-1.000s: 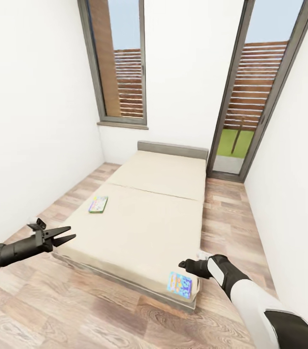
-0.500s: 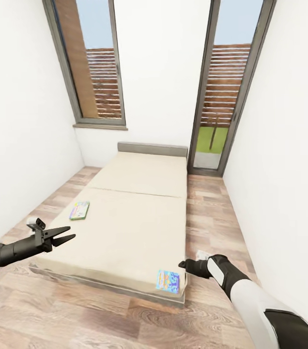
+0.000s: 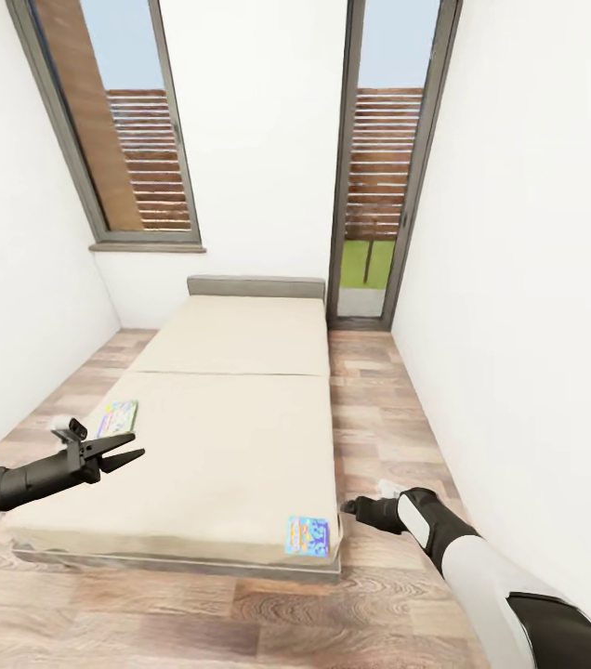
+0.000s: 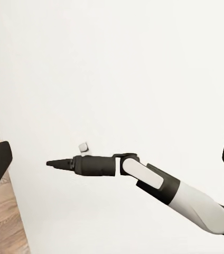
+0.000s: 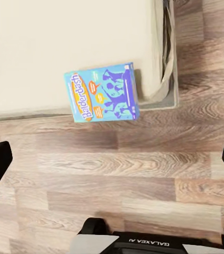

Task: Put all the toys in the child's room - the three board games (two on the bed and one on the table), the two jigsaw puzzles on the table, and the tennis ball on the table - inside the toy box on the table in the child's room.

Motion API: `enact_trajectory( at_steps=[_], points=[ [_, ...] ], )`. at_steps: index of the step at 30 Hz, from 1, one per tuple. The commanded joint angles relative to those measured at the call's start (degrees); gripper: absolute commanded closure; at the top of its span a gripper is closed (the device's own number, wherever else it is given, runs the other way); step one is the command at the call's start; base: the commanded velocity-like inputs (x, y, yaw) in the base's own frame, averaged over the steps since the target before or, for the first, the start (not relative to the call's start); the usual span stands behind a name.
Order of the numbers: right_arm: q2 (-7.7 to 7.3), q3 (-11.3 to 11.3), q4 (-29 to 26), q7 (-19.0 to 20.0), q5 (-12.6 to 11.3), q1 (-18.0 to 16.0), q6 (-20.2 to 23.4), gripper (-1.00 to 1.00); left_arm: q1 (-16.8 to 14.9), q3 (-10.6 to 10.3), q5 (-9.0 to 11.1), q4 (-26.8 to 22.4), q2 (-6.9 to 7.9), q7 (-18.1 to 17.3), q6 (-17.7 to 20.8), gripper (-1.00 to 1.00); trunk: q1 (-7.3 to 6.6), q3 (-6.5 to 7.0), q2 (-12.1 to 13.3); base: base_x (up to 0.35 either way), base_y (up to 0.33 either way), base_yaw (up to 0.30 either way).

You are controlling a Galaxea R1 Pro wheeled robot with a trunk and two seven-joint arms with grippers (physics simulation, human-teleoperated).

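The cream bed (image 3: 230,437) lies ahead in the child's room. A blue board game (image 3: 308,536) rests on its near right corner, printed "Balderdash" in the right wrist view (image 5: 102,92). A green-bordered board game (image 3: 116,419) lies at the bed's left edge. My left gripper (image 3: 131,448) hangs open over the near left part of the bed, close to the green-bordered game. My right gripper (image 3: 349,506) is open above the floor, just right of the blue game. The table, toy box, jigsaw puzzles and tennis ball are out of view.
White walls (image 3: 537,279) close in on both sides. A tall window (image 3: 124,139) and a glass door (image 3: 379,167) with a brown slatted fence outside stand behind the grey headboard (image 3: 256,286). Wood-plank floor (image 3: 379,418) runs between the bed and the right wall.
The whole picture has shifted left, so the camera has turned; the bed now looks squarer on. Both arms hold the same pose and both games lie where they were.
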Motion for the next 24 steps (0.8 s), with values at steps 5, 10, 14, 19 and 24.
enact_trajectory(
  at_steps=[5, 10, 14, 19, 24],
  points=[
    [0.01, -0.47, -0.08, 0.08, 0.10, -0.05, 0.21, -1.00, -0.02, 0.05, 0.01, -0.02, 0.03, -0.21, 0.61, -1.00, 0.03, -0.12, -0.12, 0.000, 0.027, -0.284],
    [0.00, -0.45, -0.23, 0.08, 0.11, -0.05, 0.18, -1.00, -0.02, 0.02, 0.01, -0.02, 0.03, -0.21, 0.61, -1.00, 0.03, -0.12, -0.12, 0.000, 0.148, -0.283],
    [0.09, -0.37, -0.31, 0.06, 0.12, -0.05, 0.35, -1.00, -0.02, 0.00, 0.01, -0.02, 0.03, -0.21, 0.61, -1.00, 0.03, -0.12, -0.12, 0.000, 0.171, -0.176],
    [0.06, -0.40, -0.33, 0.07, 0.11, -0.05, 0.27, -1.00, -0.02, 0.00, 0.01, -0.02, 0.03, -0.20, 0.61, -1.00, 0.03, -0.12, -0.12, 0.000, 0.035, -0.029],
    [0.06, -0.38, -0.33, 0.07, 0.11, -0.05, 0.19, -1.00, -0.02, 0.01, 0.01, -0.02, 0.03, -0.20, 0.61, -1.00, 0.03, -0.12, -0.12, 0.000, 0.008, -0.007]
  ],
)
